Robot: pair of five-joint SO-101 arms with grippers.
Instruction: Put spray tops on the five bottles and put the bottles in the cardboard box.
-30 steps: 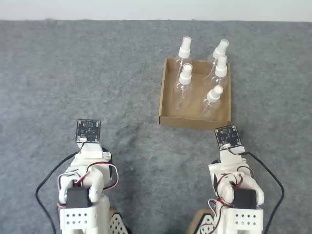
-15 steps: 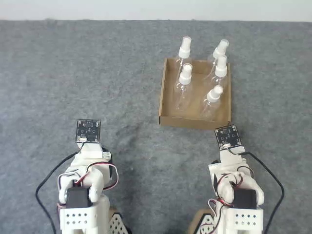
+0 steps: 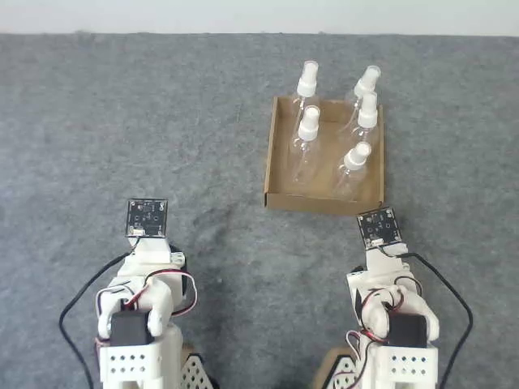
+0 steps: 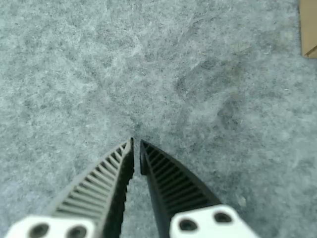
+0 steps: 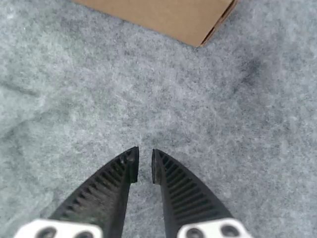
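The cardboard box [image 3: 280, 197] sits right of the table's middle. Several clear bottles stand upright inside it, each with a white spray top, such as the near one [image 3: 357, 156] and the far-left one [image 3: 307, 79]. The left arm [image 3: 146, 267] is folded back at the near left and the right arm [image 3: 383, 279] at the near right, just in front of the box. My left gripper [image 4: 136, 144] is shut and empty over bare carpet. My right gripper [image 5: 143, 154] is also shut and empty, and the box's near wall [image 5: 163, 15] lies a short way ahead of it.
Grey carpet [image 3: 146, 113] covers the whole table. A corner of the box [image 4: 309, 29] shows in the left wrist view. A pale wall strip [image 3: 259, 16] runs along the far edge.
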